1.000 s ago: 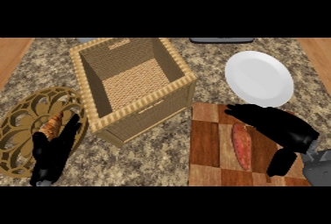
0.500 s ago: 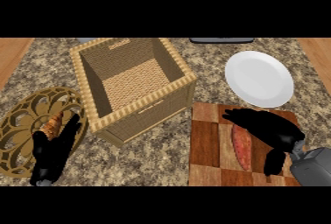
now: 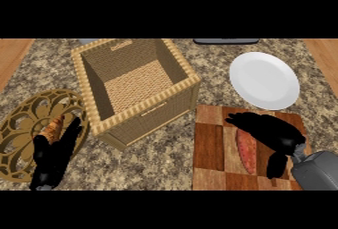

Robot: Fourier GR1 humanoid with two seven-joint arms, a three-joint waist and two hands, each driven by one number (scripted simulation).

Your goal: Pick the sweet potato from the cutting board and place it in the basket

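Left hand (image 3: 56,152) rests at the counter's (image 3: 165,152) front-left, fingers straight and relaxed, lying over a round gold trivet (image 3: 20,134); an orange-brown item (image 3: 52,127) sits on the trivet just beside the fingers, can't tell what it is. Wicker basket (image 3: 178,74) stands mid-counter toward the back, open top. White plate (image 3: 264,80) sits at back-right, just behind the cutting board (image 3: 208,147). Checkered board lies at the front-right edge. Sweet potato (image 3: 246,150) lies lengthwise on the board, near its centre. Right hand (image 3: 267,127) is over the potato's far end and right side, fingers stretched out past the far end, thumb beside it; can't tell if it is grasping.
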